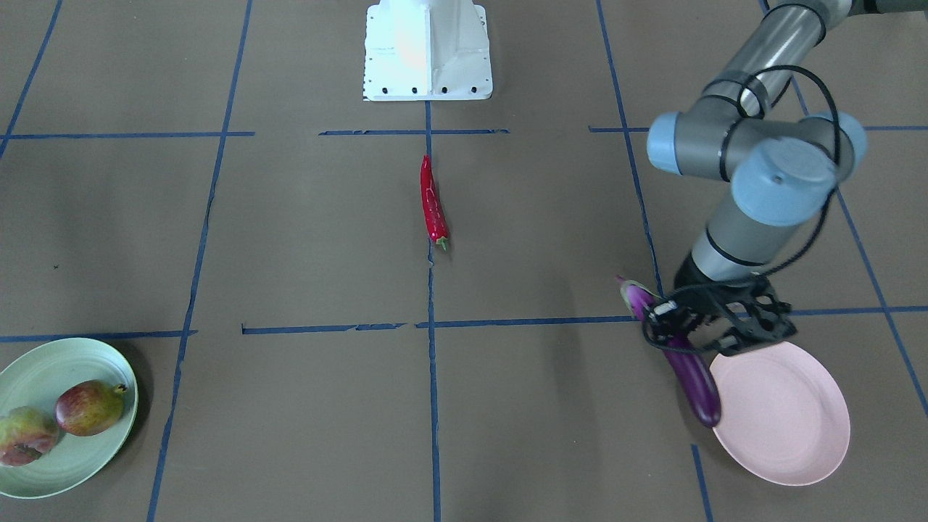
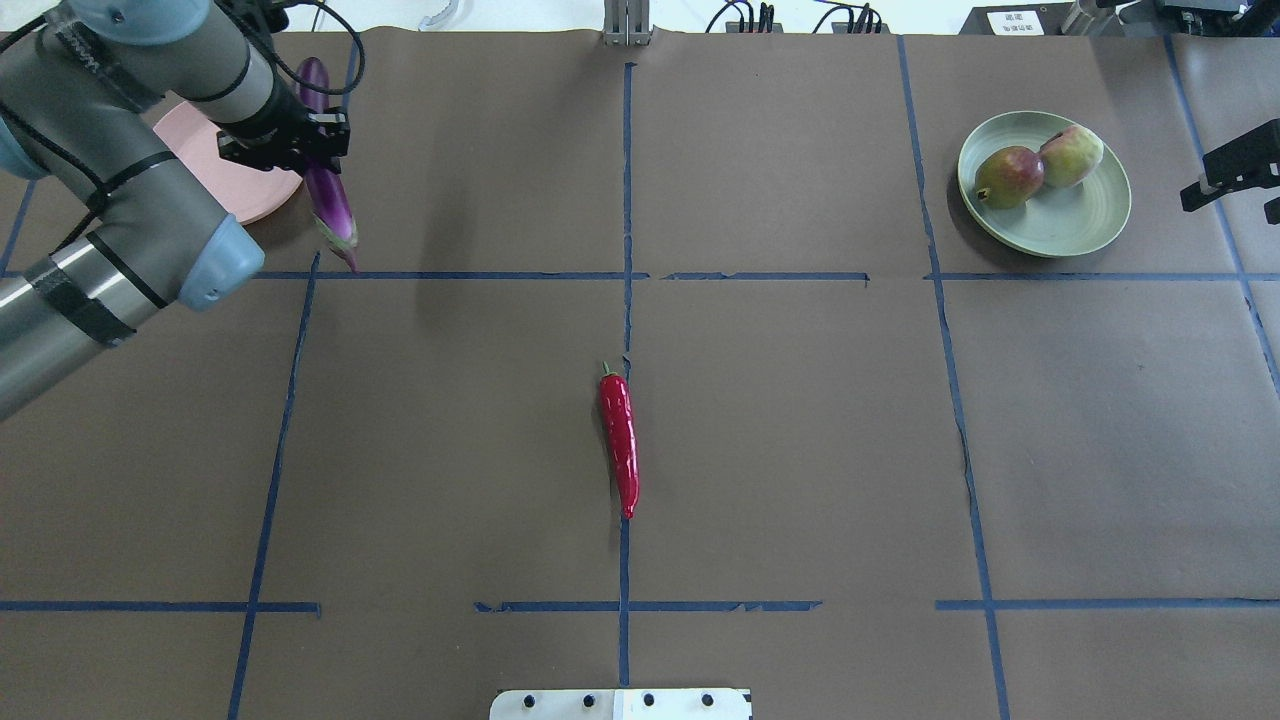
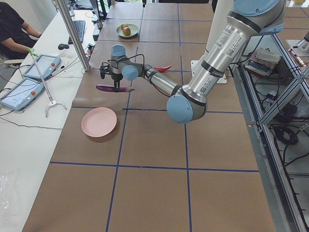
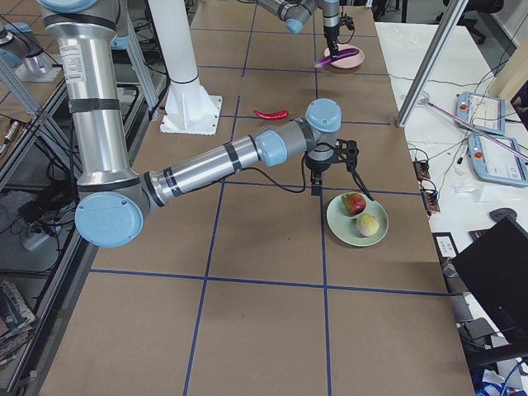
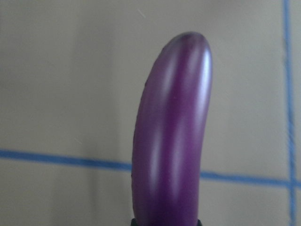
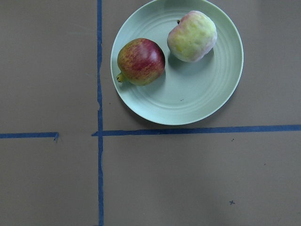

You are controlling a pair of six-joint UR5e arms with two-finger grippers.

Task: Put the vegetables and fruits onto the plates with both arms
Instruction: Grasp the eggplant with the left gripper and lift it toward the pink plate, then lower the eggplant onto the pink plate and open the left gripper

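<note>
From the front, we see the mint green plate [image 1: 43, 366] carrying both fruits side by side: the dark red-yellowish fruit [image 1: 90, 407] and the pale green-pink fruit [image 1: 25, 435]. The left end effector [image 1: 674, 330] is clamped around the eggplant [image 1: 692, 377], nearer its capped end. The eggplant's rounded end overlaps the rim of the pink plate [image 1: 786, 424]. The chili pepper [image 1: 433, 203] lies on the brown surface [image 1: 290, 239] along the middle tape line, well apart from both plates.

From overhead, we find the eggplant just beside the pink plate's edge.

From the left end, we see the eggplant hanging roughly level, clear of the surface, beside the pink plate rather than over it.

From the right end, the right end effector [image 4: 340, 190] hovers just beside the green plate, its fingers spread wide.

On the left wrist camera we see only the eggplant's rounded end above the tape lines. The right wrist camera looks down on the green plate with both fruits.
</note>
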